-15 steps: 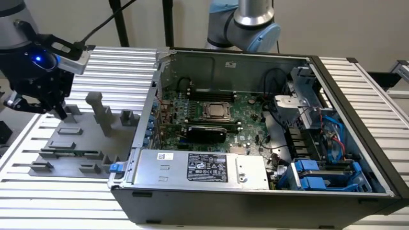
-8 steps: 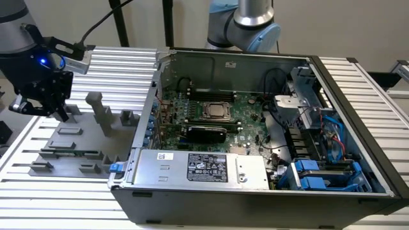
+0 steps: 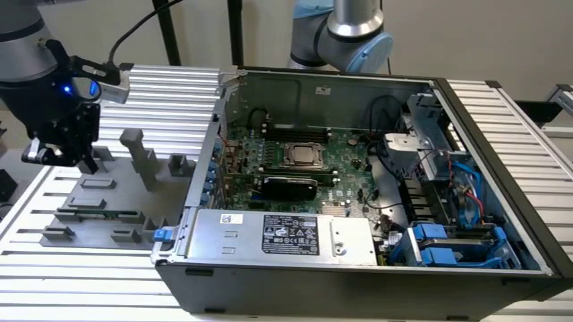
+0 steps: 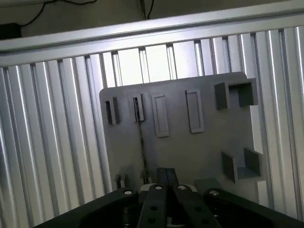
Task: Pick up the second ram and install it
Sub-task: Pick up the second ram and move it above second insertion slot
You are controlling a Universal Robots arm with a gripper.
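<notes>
At the exterior view's left, the black end effector (image 3: 87,164) hangs above the grey plastic fixture plate (image 3: 117,194), its fingers seemingly pressed together and empty. Beneath it the second ram (image 3: 98,215), a thin green circuit-board stick, stands on edge in its slots. It looks light, stiff and fragile, and is best pinched across its flat faces.

Gripper (image 3: 64,158) over the grey plate (image 3: 96,232)
We see the memory stick (image 3: 98,215) lying on that plate, beside the open computer case (image 3: 358,285).
</notes>
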